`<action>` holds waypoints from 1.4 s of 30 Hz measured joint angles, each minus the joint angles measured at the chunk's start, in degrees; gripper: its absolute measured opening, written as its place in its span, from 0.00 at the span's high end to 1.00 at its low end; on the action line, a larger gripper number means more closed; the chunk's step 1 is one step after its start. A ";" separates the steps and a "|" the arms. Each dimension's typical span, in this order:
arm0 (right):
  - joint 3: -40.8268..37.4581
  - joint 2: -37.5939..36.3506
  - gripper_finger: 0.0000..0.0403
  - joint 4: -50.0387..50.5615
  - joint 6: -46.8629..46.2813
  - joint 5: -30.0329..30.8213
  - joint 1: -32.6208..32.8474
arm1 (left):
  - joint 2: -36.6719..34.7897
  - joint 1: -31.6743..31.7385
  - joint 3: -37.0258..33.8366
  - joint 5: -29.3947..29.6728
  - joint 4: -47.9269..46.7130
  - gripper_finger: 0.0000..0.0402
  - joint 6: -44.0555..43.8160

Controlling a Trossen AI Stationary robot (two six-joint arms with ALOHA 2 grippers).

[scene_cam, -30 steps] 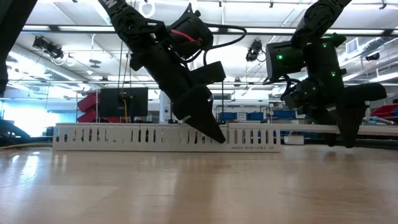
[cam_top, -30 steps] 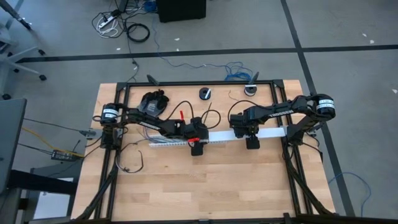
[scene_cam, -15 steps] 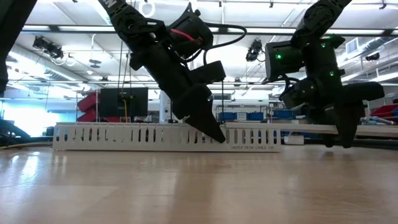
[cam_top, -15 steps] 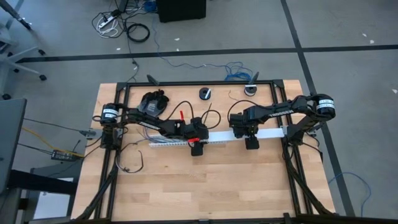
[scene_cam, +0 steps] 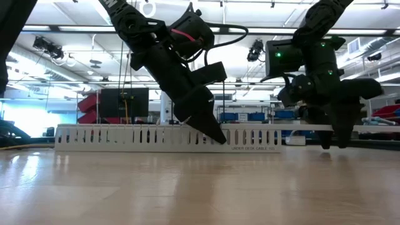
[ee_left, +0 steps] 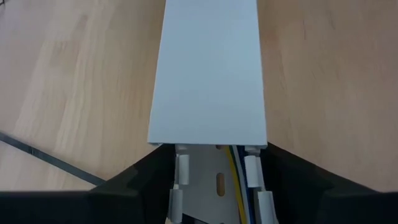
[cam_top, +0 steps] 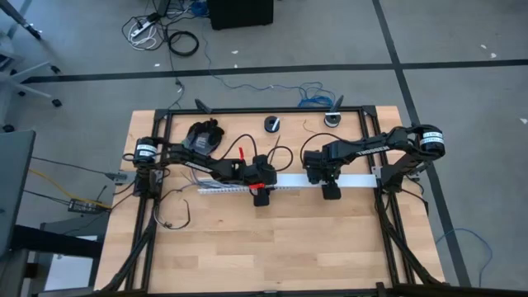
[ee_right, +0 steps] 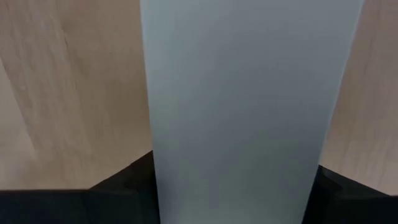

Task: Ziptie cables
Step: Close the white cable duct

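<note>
- High view: a white duct [cam_top: 285, 185] lies across the middle of the wooden table [cam_top: 264, 247], its long axis running left to right. The left gripper [cam_top: 259, 195] sits over the duct near its middle and the right gripper [cam_top: 330, 189] over the covered stretch further right. Loose dark wires [cam_top: 280, 153] loop on the table in front of the left arm.
- Low view: the duct [scene_cam: 125, 137] stands flat on the table [scene_cam: 187, 187], slotted side wall facing us, long axis across the picture. The left gripper [scene_cam: 215, 134] slants down against the duct wall. The right gripper [scene_cam: 334, 140] hangs low at the duct's right end.
- Left wrist view: the cover [ee_left: 210, 68] runs straight away from the fingers [ee_left: 130, 183], which stand apart on either side of the duct. At the cover's near edge the open channel shows thin yellow and dark cables [ee_left: 238, 177] lying lengthwise inside.
- Right wrist view: the cover [ee_right: 249, 106] fills the middle, running lengthwise away from the gripper. The fingers [ee_right: 124, 180] flank it on both sides. Whether they press the duct or merely straddle it, I cannot tell.
</note>
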State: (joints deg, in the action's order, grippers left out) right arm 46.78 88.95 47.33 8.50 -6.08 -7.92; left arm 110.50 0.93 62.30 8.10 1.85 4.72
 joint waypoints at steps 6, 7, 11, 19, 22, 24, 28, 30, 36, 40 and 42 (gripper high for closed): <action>0.02 0.00 0.43 0.28 -0.03 0.06 0.02 | 0.00 0.02 0.00 0.38 -0.36 0.39 1.10; 0.02 0.00 0.43 0.31 -0.01 0.06 0.02 | 0.00 0.02 0.00 0.42 -0.47 0.37 1.10; 0.02 0.00 0.44 0.57 -0.09 0.04 0.02 | 0.00 0.09 0.00 1.13 -0.97 0.29 1.08; 0.02 0.00 0.43 0.79 -0.05 0.11 0.02 | -0.20 0.11 0.84 2.73 -6.27 0.19 1.04; 0.02 0.00 0.44 0.95 -0.03 0.15 0.02 | -0.20 0.11 2.67 2.73 -10.57 0.18 1.50; 0.02 0.00 0.44 1.09 -0.03 0.19 0.02 | -0.23 0.11 3.07 2.32 -10.95 0.18 2.42; 0.04 0.00 0.44 1.58 -0.46 0.19 0.04 | -1.52 0.18 2.95 0.99 -11.99 0.18 2.50; 0.04 0.00 0.44 1.83 -0.51 0.21 0.04 | -2.13 0.21 2.91 0.85 -14.56 0.18 2.35; 0.04 0.02 0.44 1.81 -0.75 0.30 0.04 | -4.35 0.20 1.18 0.39 -15.35 0.18 0.49; 0.04 0.04 0.44 1.75 -0.79 0.36 0.04 | -4.37 0.14 -0.34 0.52 -16.33 0.18 -0.47; 0.04 0.02 0.44 1.75 -0.84 0.37 0.04 | -4.38 0.11 -0.71 0.63 -15.12 0.18 -0.52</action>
State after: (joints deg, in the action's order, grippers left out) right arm 46.83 88.97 49.08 7.66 -5.71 -7.88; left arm 106.12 1.04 61.59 8.73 -13.26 4.21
